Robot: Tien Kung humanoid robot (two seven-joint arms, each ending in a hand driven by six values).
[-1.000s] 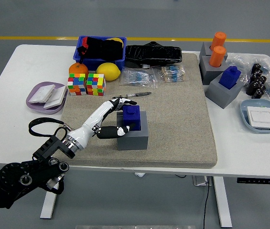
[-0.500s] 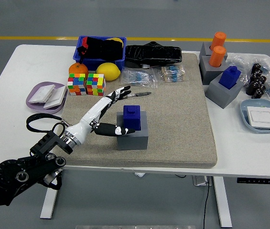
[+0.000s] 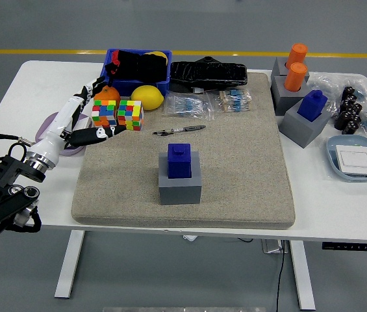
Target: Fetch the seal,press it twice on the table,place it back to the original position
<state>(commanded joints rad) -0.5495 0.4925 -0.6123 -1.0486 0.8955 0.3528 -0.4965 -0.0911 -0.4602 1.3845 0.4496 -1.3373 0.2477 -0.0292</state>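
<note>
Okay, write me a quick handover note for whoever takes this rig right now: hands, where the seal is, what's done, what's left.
Left hand: open, holding nothing, pulled back to the mat's left edge, over the lilac tray by the colourful puzzle cubes.
Right hand: out of view.
Blue block-shaped seal: sitting upright on its grey square base, centre of the beige mat.
Done: the seal is on its base and released. Whether the two presses happened cannot be told from this view.
Left: nothing visible, if the presses are confirmed.
</note>
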